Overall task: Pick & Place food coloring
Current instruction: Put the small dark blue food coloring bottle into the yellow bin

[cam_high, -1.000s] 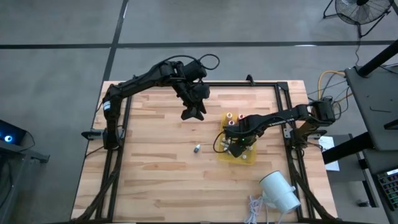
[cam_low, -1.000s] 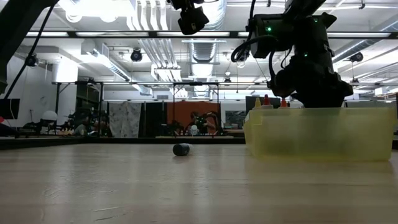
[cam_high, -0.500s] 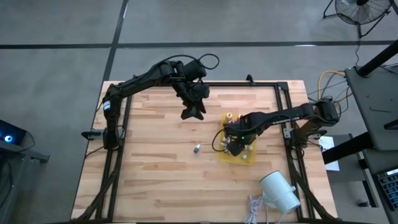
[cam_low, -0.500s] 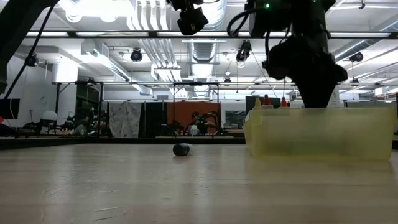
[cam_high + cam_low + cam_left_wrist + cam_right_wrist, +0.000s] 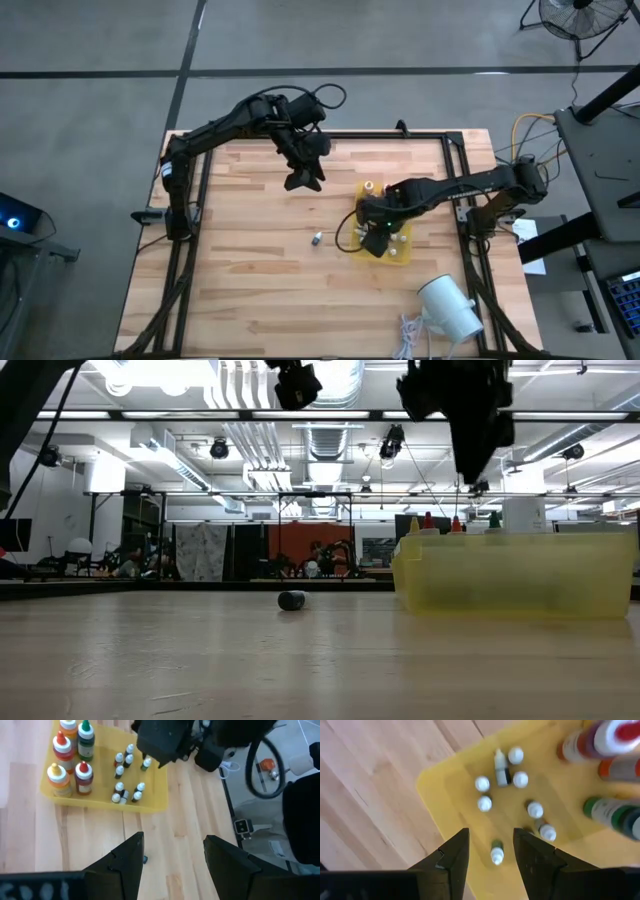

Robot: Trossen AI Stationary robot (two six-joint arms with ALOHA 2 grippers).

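revealing small vials (image 5: 496, 854) in the yellow tray (image 5: 440, 780), right fingers (image 5: 451, 855) parted, empty (left's (image 5: 131, 857) too).

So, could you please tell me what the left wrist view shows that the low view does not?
Only the left wrist view shows the tiny white-capped vials lying in the shallow yellow plastic tray, and the whole bottles.

Only the low view shows the small dark vial as a clear shape alone on the wooden table.

Both show the tray and the taller colour-topped bottles; the low view catches only their tips.
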